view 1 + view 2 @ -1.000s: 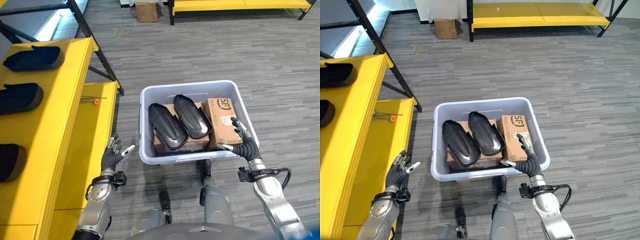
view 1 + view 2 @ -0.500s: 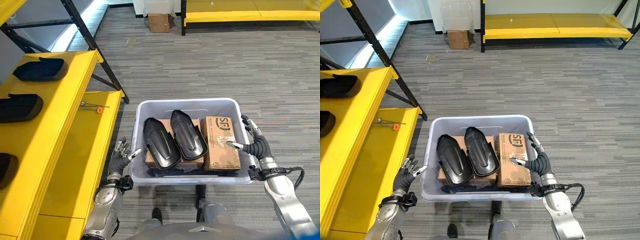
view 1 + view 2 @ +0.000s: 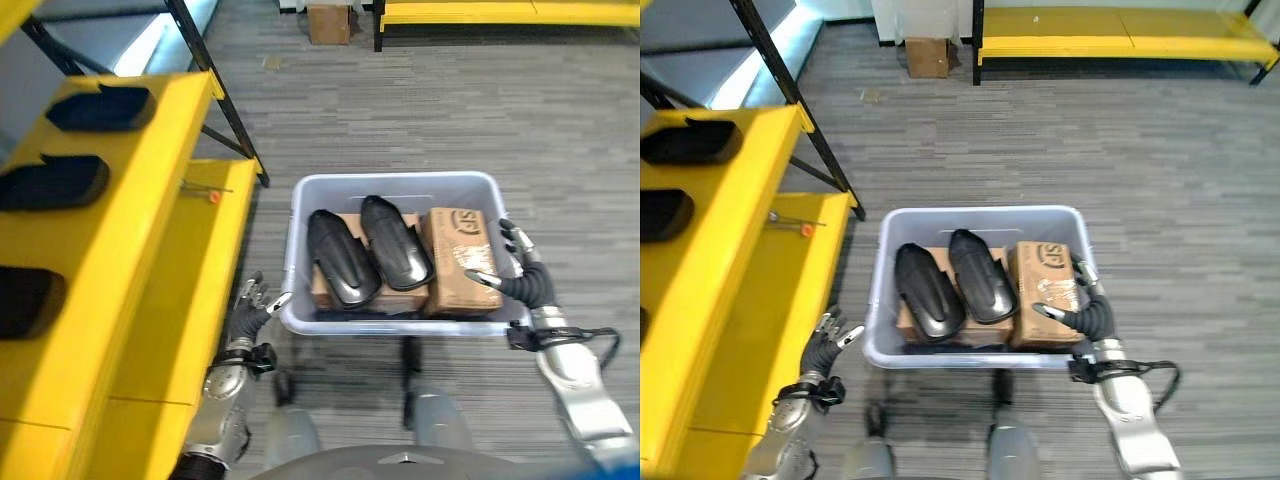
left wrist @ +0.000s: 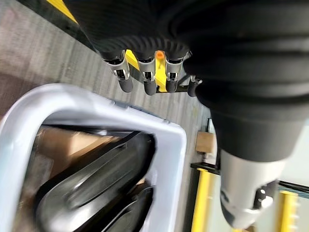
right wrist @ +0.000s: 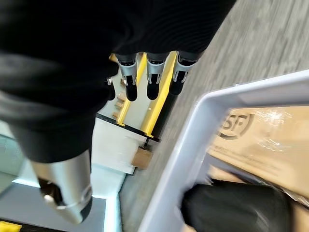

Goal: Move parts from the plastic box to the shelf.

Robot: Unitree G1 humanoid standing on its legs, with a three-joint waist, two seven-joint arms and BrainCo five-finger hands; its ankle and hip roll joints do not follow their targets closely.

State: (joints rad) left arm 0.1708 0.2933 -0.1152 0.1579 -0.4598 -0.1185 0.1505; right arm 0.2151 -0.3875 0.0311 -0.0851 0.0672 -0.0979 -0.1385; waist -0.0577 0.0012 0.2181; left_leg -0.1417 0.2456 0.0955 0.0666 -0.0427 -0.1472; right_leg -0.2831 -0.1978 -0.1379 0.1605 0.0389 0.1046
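**Open hands at the box sides**

Two black parts [image 3: 368, 250] lying on cardboard boxes [image 3: 461, 260] inside the box [image 3: 296, 262], beside the yellow shelf [image 3: 150, 250]. Left hand [image 3: 252, 305] and right hand [image 3: 520, 270] flanking the rim, fingers relaxed, holding nothing. Seen from the head: more parts [image 3: 52, 182] on the shelf.

Two black parts [image 3: 370, 252] in the plastic box [image 3: 392, 186], three on the shelf [image 3: 150, 180].
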